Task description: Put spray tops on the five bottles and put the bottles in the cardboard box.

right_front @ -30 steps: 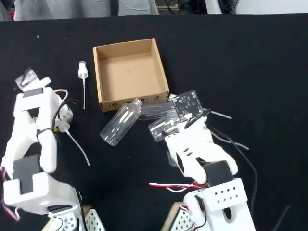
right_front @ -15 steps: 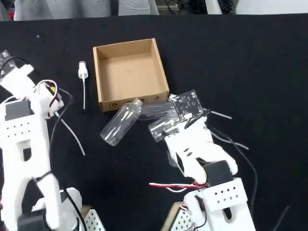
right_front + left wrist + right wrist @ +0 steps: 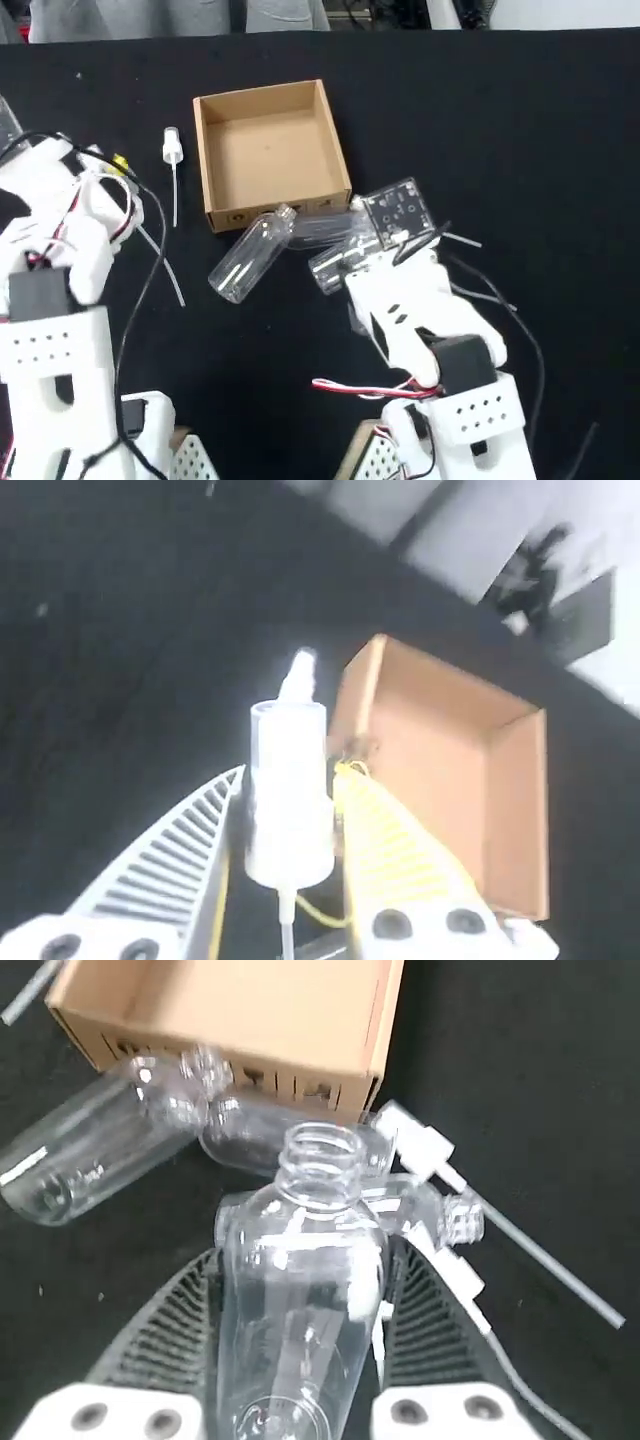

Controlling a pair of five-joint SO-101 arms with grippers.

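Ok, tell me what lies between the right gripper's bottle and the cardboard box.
In the right wrist view, another clear bottle lies on its side between the held bottle and the cardboard box.

Robotics lab bench: black-covered table (image 3: 560, 130); white printed left arm (image 3: 50, 300) and right arm (image 3: 430, 330) on perforated mounts (image 3: 375, 462); loose red-and-white servo wiring (image 3: 350, 388) trailing beside them.

The left gripper (image 3: 289, 782) was clamped on a spray top (image 3: 288, 742) lying lengthwise between its jaws, nozzle past the fingertips. The right gripper (image 3: 305, 1260) was closed around a clear bottle (image 3: 298, 1320), whose open neck reached beyond the jaws.
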